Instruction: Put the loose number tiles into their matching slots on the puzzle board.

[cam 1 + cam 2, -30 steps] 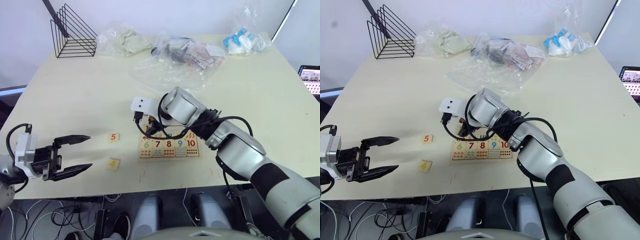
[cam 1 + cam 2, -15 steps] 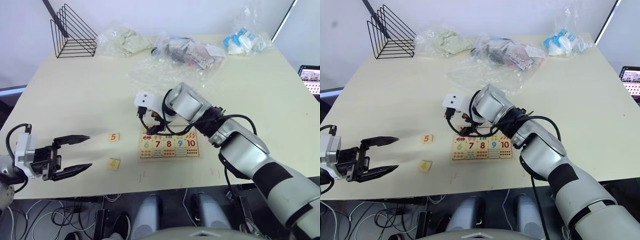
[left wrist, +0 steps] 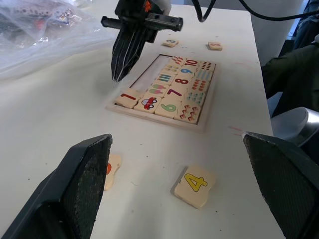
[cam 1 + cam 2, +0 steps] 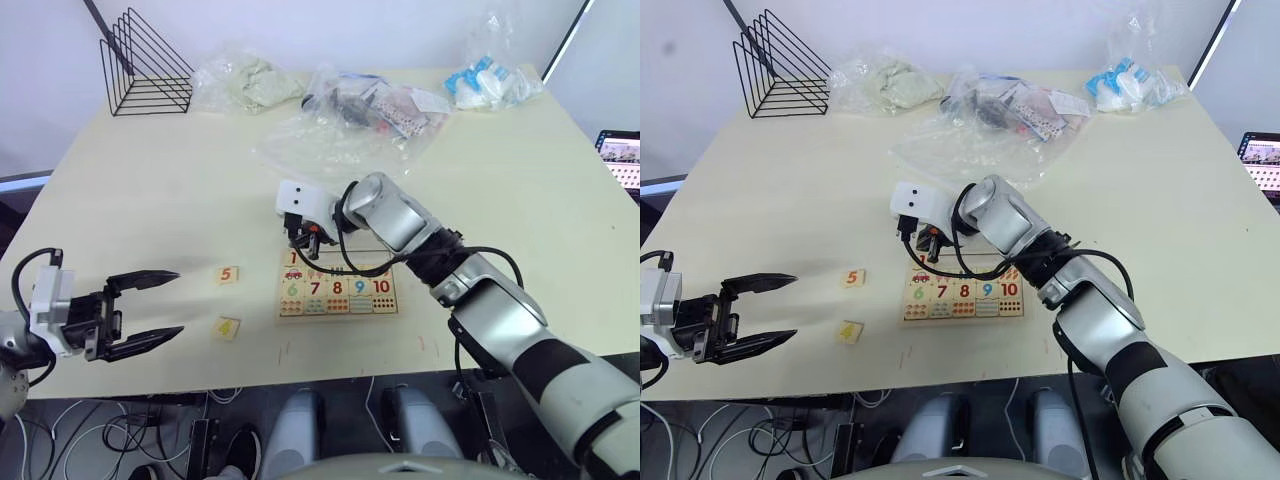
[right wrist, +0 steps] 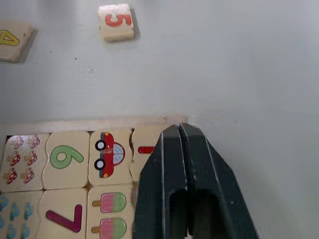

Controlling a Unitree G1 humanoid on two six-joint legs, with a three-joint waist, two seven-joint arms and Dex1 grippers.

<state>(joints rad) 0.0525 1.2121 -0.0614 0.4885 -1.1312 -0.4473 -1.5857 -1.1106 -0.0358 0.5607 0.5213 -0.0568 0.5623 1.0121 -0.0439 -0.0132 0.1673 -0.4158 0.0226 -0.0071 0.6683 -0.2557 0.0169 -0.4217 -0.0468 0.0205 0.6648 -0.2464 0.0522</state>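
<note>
The wooden puzzle board (image 4: 338, 285) lies near the table's front edge, with tiles 6 to 10 in its second row from the front. Its far row holds tile 1 (image 3: 127, 97), sitting slightly askew at the corner. My right gripper (image 4: 308, 245) hovers over that corner, shut and holding nothing. In the right wrist view its fingers (image 5: 180, 149) partly cover tile 1. Loose tile 5 (image 4: 228, 274) and loose tile 4 (image 4: 228, 326) lie left of the board. Two more loose tiles (image 3: 170, 43) (image 3: 215, 46) lie past the board's other side. My left gripper (image 4: 180, 302) hangs open and empty, left of tiles 5 and 4.
A black wire rack (image 4: 145, 65) stands at the far left corner. Clear plastic bags (image 4: 360, 110) with small items spread across the back of the table, another bag (image 4: 490, 85) at the far right. The table's front edge runs just below the board.
My right gripper has closed its jaws and shifted slightly right above the board's far left corner. The left gripper has stayed where it was, open.
</note>
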